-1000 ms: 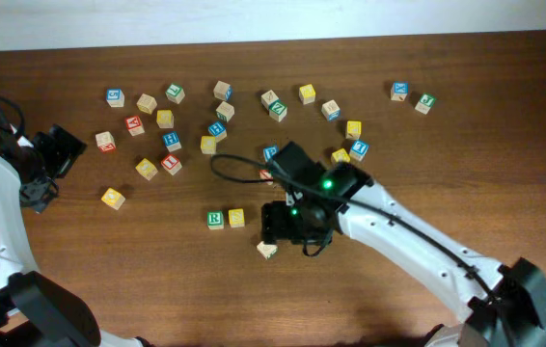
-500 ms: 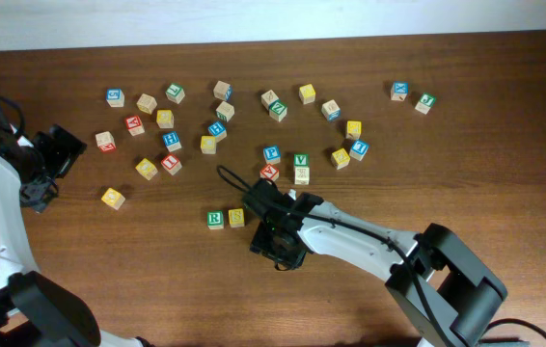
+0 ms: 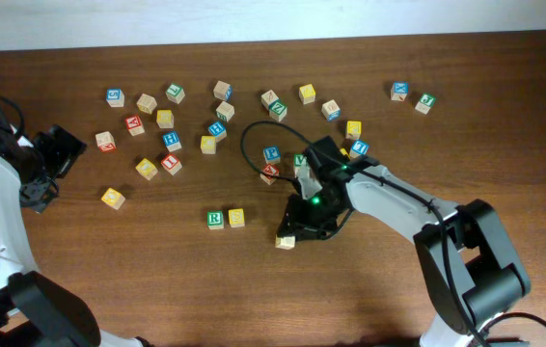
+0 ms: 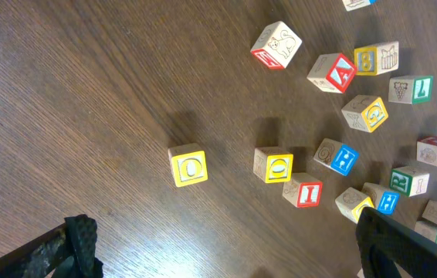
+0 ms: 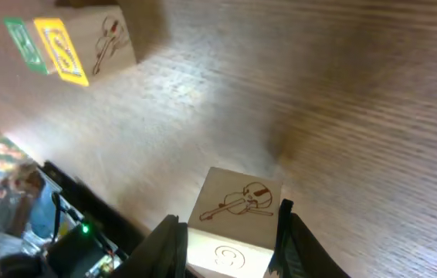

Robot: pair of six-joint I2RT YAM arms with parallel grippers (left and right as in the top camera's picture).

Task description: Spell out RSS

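Observation:
The green R cube (image 3: 215, 219) lies flat on the table with a yellow S cube (image 3: 236, 218) just to its right. In the right wrist view the same R cube (image 5: 20, 40) and S cube (image 5: 87, 42) sit at the top left. To their right, my right gripper (image 3: 295, 234) is shut on a pale wooden letter cube (image 3: 286, 240). That cube (image 5: 234, 220) shows a violin drawing, with a finger against each side. My left gripper (image 3: 53, 171) hangs open and empty at the far left, away from all cubes.
Several loose letter cubes are scattered along the back half of the table, among them a green V cube (image 3: 300, 160) just behind my right arm. Two yellow O cubes (image 4: 188, 165) (image 4: 273, 164) lie below the left wrist. A black cable (image 3: 254, 145) loops over the cubes.
My right gripper's jaws have closed onto the pale cube, and it now sits further right and slightly back. The right arm has swung around. My left arm has not moved.

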